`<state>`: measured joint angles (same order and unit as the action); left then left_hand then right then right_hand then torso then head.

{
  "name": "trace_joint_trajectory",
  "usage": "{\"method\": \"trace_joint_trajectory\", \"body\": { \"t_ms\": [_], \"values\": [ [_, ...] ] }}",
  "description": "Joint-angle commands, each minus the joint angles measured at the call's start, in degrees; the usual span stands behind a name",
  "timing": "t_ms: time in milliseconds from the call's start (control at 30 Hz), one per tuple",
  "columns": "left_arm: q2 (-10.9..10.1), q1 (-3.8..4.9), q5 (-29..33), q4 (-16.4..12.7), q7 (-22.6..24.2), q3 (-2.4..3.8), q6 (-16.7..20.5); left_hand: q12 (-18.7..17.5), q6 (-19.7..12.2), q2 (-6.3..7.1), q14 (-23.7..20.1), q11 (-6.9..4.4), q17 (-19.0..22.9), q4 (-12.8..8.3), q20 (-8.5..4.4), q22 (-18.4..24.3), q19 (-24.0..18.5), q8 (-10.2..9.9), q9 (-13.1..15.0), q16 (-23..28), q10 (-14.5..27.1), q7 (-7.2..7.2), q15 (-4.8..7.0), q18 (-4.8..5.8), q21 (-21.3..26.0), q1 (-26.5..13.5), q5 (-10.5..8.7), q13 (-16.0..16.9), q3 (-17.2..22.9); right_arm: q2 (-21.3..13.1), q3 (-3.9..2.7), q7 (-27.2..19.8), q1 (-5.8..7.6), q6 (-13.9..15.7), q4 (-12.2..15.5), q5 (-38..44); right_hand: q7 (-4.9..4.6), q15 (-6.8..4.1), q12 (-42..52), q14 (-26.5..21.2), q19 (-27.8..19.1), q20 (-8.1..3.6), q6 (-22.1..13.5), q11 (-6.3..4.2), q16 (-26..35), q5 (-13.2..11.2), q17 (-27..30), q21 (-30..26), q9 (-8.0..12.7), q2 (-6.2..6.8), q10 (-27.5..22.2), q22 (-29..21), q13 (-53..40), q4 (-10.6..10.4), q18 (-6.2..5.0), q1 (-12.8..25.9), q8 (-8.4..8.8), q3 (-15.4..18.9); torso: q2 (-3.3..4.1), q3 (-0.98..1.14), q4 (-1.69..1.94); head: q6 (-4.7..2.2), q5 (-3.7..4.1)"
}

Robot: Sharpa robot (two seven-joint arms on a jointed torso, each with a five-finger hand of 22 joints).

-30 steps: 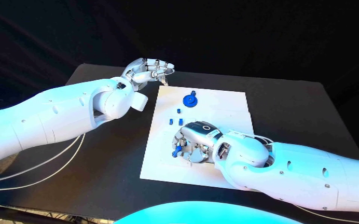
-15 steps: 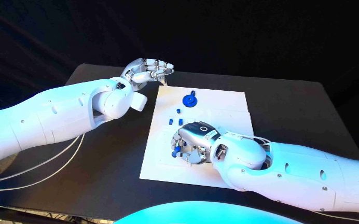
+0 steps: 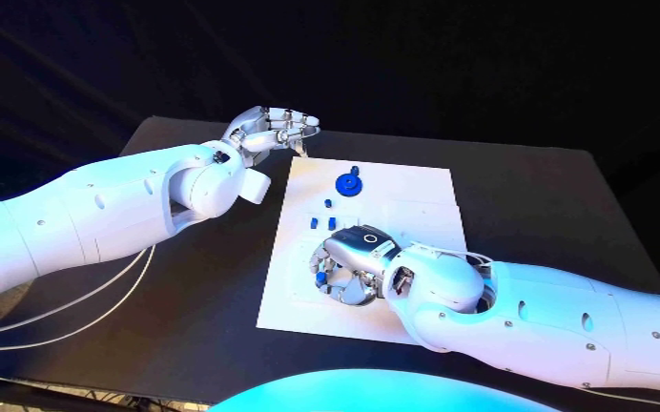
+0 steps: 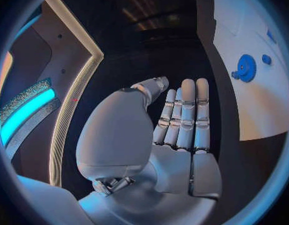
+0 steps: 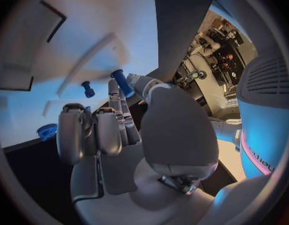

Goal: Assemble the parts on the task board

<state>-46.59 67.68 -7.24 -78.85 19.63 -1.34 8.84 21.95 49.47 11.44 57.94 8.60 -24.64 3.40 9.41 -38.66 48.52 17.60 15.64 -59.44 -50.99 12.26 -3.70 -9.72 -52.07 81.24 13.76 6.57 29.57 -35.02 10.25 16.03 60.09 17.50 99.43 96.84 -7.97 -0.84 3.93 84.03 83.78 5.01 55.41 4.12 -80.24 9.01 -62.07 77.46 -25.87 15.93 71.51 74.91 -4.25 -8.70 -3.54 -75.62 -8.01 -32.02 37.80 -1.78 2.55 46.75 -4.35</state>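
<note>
Right hand (image 3: pixel 352 261) on board (image 3: pixel 413 207) at 6 o'clock, pinching blue peg (image 5: pixel 122 83), left hand (image 3: pixel 271 130) off board at 10 o'clock, fingers together, holding nothing, blue disc (image 3: pixel 349 184) near 12.

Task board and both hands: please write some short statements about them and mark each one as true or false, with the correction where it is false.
1. The right hand is over the task board. True.
2. The right hand holds a small blue peg between its fingertips. True.
3. The left hand rests on the round blue part. False: it hangs off the board, beside its far left corner, and holds nothing.
4. The round blue part lies on the black table. False: it lies on the white board, near its far edge.
5. Small blue pieces lie on the board between the round blue part and the right hand. True.
</note>
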Motion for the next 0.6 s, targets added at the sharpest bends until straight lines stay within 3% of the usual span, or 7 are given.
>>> {"method": "trace_joint_trajectory", "body": {
  "t_ms": [33, 400, 600],
  "values": [
    [0.02, 0.02, 0.19, -0.13, 0.13, 0.04, -1.03, 0.27, -0.16, -0.11, -0.16, 0.09, 0.08, -0.23, 0.06, 0.01, 0.48, 0.34, -0.03, 0.25, 0.33, -0.07, -0.42, -0.83, 0.1, 0.38, 0.14, -0.09, -0.11, -0.07, 0.03, -0.2, -0.07, -0.27, 0.06, 0.64, -0.02, 0.37, -0.21, 0.91, -0.14, 0.32, -0.5, 0.08, 0.11, 0.13, 0.29, -0.37, 0.15, 0.58, -0.79, 2.95, 0.09, 0.07, 0.1, 0.13, 0.35, 0.5, 0.01, 0.0, 0.02, 0.04, 0.0],
    [-0.03, 0.02, 0.19, -0.1, 0.06, 0.04, -1.09, 0.32, -0.19, -0.11, -0.17, 0.09, 0.12, -0.22, 0.07, 0.0, 0.47, 0.41, -0.04, 0.27, 0.39, -0.08, -0.43, -0.82, 0.1, 0.36, 0.13, -0.14, -0.16, -1.12, 0.04, -0.06, -0.15, 4.17, 1.04, 0.56, -0.05, 0.45, 0.58, 0.49, -0.84, 0.43, -3.94, 0.19, 0.78, 0.57, 1.78, -2.18, 1.19, 0.47, -3.91, 1.58, 0.0, 1.31, -0.28, 0.28, 2.63, 4.89, 0.02, 0.07, -0.02, -0.15, 0.17],
    [-0.08, 0.02, 0.19, -0.05, 0.05, 0.03, -1.12, 0.32, -0.19, -0.11, -0.17, 0.09, 0.12, -0.22, 0.07, 0.0, 0.47, 0.41, -0.04, 0.27, 0.39, -0.08, -0.43, -0.82, 0.1, 0.36, 0.13, -0.14, -0.16, -3.98, -0.21, -2.31, -0.02, 10.05, 3.36, -0.67, 0.25, 0.58, 1.95, 0.39, -1.0, 0.5, -5.1, 0.37, 1.02, 1.49, 2.36, -3.02, 1.59, -0.38, -6.52, 1.06, -0.18, 1.25, -0.41, -0.87, 3.37, 10.33, -0.04, 0.06, -0.07, -0.39, 0.48]
  ]
}}
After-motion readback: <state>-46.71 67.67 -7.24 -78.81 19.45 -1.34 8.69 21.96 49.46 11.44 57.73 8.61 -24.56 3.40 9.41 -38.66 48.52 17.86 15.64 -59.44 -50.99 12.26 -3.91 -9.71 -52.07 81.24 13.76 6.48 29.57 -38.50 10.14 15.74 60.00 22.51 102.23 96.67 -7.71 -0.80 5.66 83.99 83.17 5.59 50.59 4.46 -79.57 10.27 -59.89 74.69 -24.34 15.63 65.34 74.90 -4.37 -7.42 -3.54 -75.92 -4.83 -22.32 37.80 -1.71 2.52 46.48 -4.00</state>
